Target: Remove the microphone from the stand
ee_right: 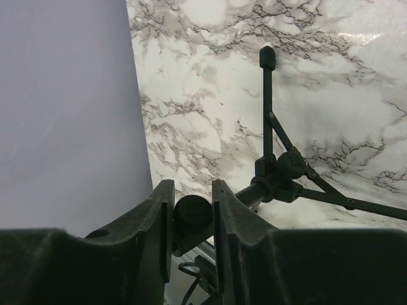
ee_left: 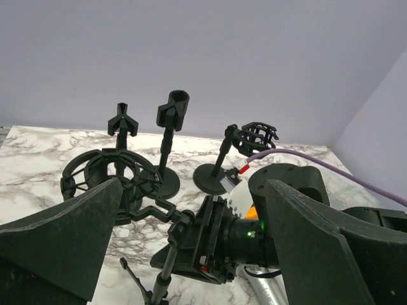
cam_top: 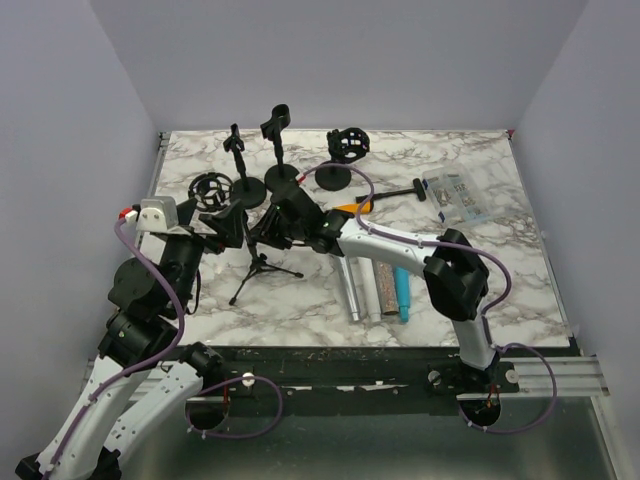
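A black tripod stand (cam_top: 262, 266) stands at the table's middle left; its arm carries a ring-shaped shock mount (cam_top: 212, 190) that looks empty. My right gripper (cam_top: 274, 217) is shut on the stand's round black knob (ee_right: 192, 213), with the tripod legs (ee_right: 270, 130) beyond it. My left gripper (cam_top: 228, 226) is wide open just left of the stand's top, with the stand's pole (ee_left: 166, 264) and the right wrist between its fingers (ee_left: 70, 238). A silver microphone (cam_top: 352, 285) lies on the table under the right arm and shows in the left wrist view (ee_left: 270, 293).
A brown microphone (cam_top: 384, 290) and a blue one (cam_top: 402, 295) lie beside the silver one. Three round-base stands (cam_top: 280, 150) stand at the back, one with a shock mount (cam_top: 348, 145). A clear plastic box (cam_top: 457, 196) sits at the back right.
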